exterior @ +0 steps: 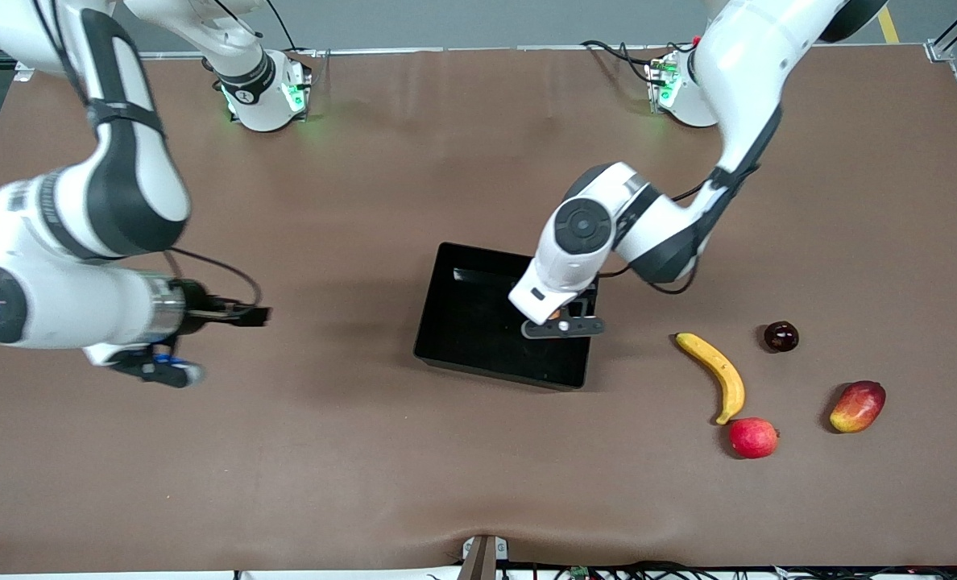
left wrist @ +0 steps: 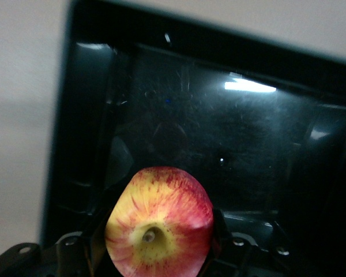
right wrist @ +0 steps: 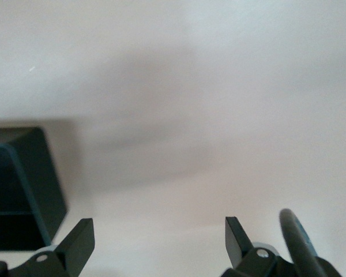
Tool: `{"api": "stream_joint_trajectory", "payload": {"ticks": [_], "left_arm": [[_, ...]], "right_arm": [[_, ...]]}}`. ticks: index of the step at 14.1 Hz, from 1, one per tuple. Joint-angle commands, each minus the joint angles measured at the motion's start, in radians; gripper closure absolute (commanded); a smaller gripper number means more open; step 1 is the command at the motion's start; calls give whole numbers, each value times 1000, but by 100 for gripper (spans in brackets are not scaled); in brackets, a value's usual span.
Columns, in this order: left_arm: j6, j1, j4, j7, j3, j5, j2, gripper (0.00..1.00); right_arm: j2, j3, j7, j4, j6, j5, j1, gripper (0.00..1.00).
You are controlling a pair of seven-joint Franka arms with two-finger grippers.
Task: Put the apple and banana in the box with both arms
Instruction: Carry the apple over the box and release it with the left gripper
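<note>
The right gripper (exterior: pixel 233 306) was over bare table (exterior: pixel 325 451) toward the right arm's end, well apart from the box (exterior: pixel 466 330), and moving quickly. Its jaws stood wide with nothing between them; in the right wrist view its two dark fingers (right wrist: pixel 79 242) were spread far apart above the plain tabletop (right wrist: pixel 219 115), with one corner of the box (right wrist: pixel 23 190) showing at the edge.

The box sat near the middle of the table, a shallow glossy black tray with low walls. The left gripper (exterior: pixel 563 322) hovered over the box, above the part toward the left arm's end. Its jaws were closed on the apple (left wrist: pixel 160 225), which the left wrist view showed red with yellow streaks, its dimple turned to the camera, held above the box's (left wrist: pixel 248 150) shiny floor.

The banana (exterior: pixel 716 372) lay on the table, clear of the box, toward the left arm's end. A pinkish-red round fruit (exterior: pixel 753 437) lay just beside the banana's tip that was nearer to the front camera. A small dark round fruit (exterior: pixel 780 336) lay near the banana, still closer to the left arm's end. A red-yellow mango (exterior: pixel 857 406) lay farthest from the box of all the fruits.
</note>
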State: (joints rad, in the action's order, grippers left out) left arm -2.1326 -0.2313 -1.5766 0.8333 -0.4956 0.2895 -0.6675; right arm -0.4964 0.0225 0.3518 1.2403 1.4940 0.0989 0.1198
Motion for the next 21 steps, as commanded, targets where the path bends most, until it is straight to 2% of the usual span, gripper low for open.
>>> {"api": "stream_joint_trajectory", "payload": {"ticks": [1,3,6,7,8,10,12,14,16,18,21], "left_arm": [[-129,10,-130,53,6,63,11,100],[-222,26,-189,53,9,88,-9,100],[-224,10,-192,73,14,88,-24,100],[-224,17,-191,73,14,88,-26,79],[-222,18,-191,73,15,88,-26,1],[-201,30,-177,69,14,88,-6,0],[-124,33,-160,69,12,88,61,0],[23,37,-87,63,9,73,123,0],[153,53,19,53,3,71,129,0],[180,85,91,15,3,45,132,0],[180,191,99,-57,8,30,143,0]], "right_arm": [[85,17,-104,-5,-21,-161,-41,0],[137,19,-189,2,-46,-163,-95,0],[228,20,-279,2,-113,-125,-185,0],[260,19,-362,2,-142,-64,-225,0],[285,19,-410,5,-155,-18,-256,0],[326,17,-425,14,-150,-28,-261,0],[376,16,-422,51,-150,-28,-275,0],[447,17,-422,158,-141,-30,-275,0],[519,19,-421,264,-88,-30,-269,0],[529,27,-415,288,-66,-30,-262,0],[527,27,-415,281,-70,-33,-221,0]]}}
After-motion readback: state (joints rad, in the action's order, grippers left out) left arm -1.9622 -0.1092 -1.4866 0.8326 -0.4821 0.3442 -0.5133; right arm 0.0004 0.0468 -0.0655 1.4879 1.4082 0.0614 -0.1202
